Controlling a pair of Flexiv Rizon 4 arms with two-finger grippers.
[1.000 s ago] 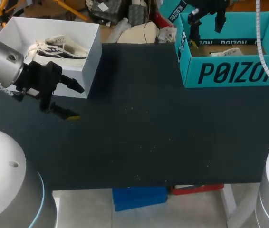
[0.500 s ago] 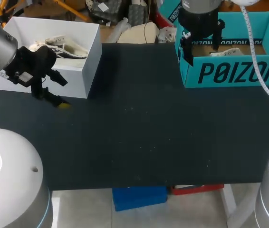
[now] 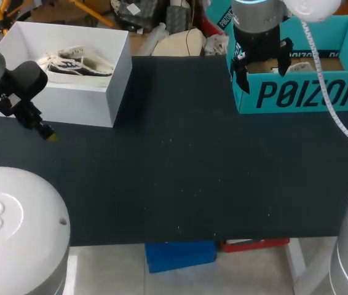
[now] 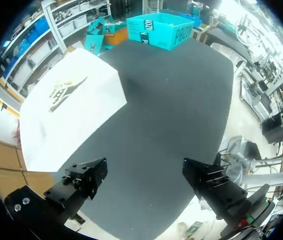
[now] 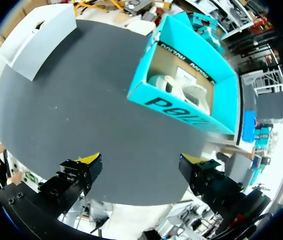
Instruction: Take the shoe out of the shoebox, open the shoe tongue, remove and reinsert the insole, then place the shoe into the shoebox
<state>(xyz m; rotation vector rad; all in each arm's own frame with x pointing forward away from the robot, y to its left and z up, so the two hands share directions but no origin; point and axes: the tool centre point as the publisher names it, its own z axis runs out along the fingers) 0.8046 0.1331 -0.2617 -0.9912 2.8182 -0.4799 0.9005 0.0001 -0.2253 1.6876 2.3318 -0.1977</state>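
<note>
A white shoebox (image 3: 109, 98) stands at the far left of the table with a white and black sneaker (image 3: 75, 61) lying in it. A teal shoebox (image 3: 303, 95) at the far right holds pale shoes (image 5: 181, 90). My left gripper (image 3: 45, 131) hangs open by the white box's front left corner, nothing between its fingers. In the left wrist view this gripper (image 4: 144, 175) looks down on the white box (image 4: 76, 115) and the sneaker (image 4: 64, 90). My right gripper (image 3: 260, 61) is open above the table by the teal box's left end. In its wrist view, right gripper (image 5: 141, 167) is high over the table top, with the teal box (image 5: 166, 102) ahead and to the right.
The black table top (image 3: 186, 172) stretches between the two boxes with only small specks on it. The white box (image 5: 41, 35) shows far off in the right wrist view, and the teal box (image 4: 164, 30) far off in the left wrist view.
My left arm has swung back toward the table's left edge, its gripper turning beside the white box. My right arm has come lower and nearer over the table by the teal box's left end. Both stayed open.
</note>
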